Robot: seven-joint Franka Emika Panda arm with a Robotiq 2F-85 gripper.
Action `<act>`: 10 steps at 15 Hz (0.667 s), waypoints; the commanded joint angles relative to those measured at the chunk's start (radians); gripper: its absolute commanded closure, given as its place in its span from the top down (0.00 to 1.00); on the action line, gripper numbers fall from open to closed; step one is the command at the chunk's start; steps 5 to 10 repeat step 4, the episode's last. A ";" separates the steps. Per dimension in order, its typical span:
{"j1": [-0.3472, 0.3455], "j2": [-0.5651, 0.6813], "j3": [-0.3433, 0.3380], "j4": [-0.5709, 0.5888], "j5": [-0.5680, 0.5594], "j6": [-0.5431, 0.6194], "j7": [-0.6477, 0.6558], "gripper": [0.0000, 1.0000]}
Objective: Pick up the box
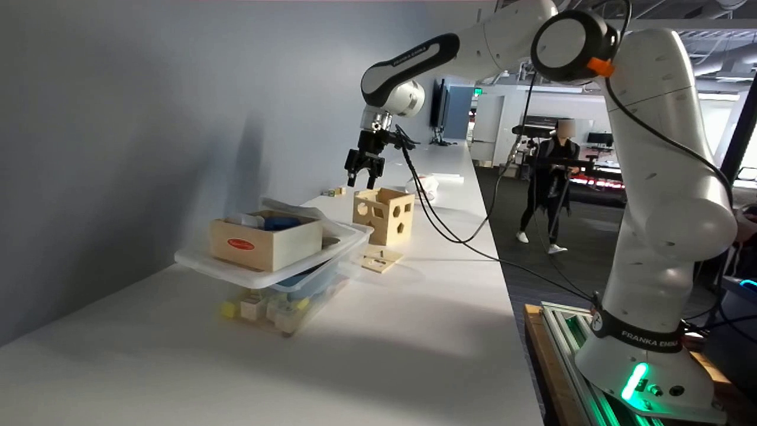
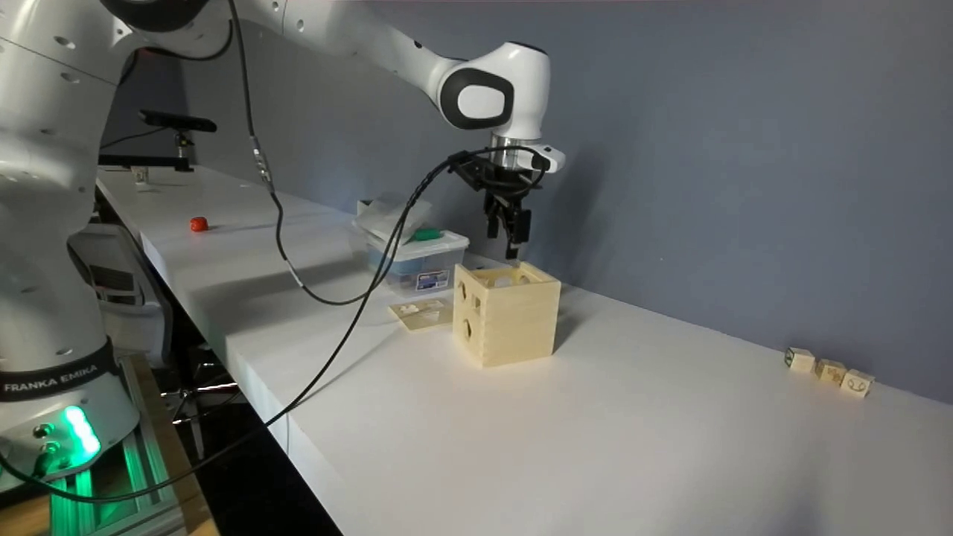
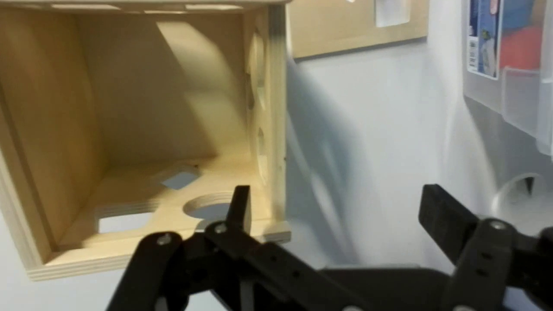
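Hovering empty: gripper (image 3: 337,209), fingers (image 3: 447,224) wide apart. Box (image 3: 151,121), upper left of the wrist view, ungripped. Step: apparently lining up. Next, likely: descent astride its right wall (image 3: 277,121), then closing.

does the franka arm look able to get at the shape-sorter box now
Likely yes: its open gripper hangs above the shape-sorter box, near one edge, with nothing visible between them.

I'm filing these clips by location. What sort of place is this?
Probably a robotics lab or similar technical workspace, perhaps within an open-plan office: a white jointed robot arm marked Franka Emika stands beside a long white table, with thick grey overhead pipes beyond.
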 commanded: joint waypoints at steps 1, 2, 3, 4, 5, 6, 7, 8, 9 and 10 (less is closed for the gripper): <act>-0.026 -0.075 0.056 -0.124 0.145 0.086 -0.107 1.00; -0.012 -0.026 0.029 -0.040 0.074 0.034 -0.051 1.00; -0.011 -0.028 0.032 -0.046 0.081 0.037 -0.057 1.00; -0.010 -0.026 0.032 -0.046 0.080 0.037 -0.057 1.00; -0.010 -0.026 0.032 -0.046 0.080 0.037 -0.057 1.00; -0.010 -0.026 0.032 -0.046 0.080 0.037 -0.057 1.00; -0.010 -0.026 0.032 -0.046 0.080 0.037 -0.057 1.00; -0.010 -0.026 0.032 -0.046 0.080 0.037 -0.057 1.00; -0.010 -0.026 0.032 -0.046 0.080 0.037 -0.057 1.00; -0.010 -0.026 0.032 -0.046 0.080 0.037 -0.057 1.00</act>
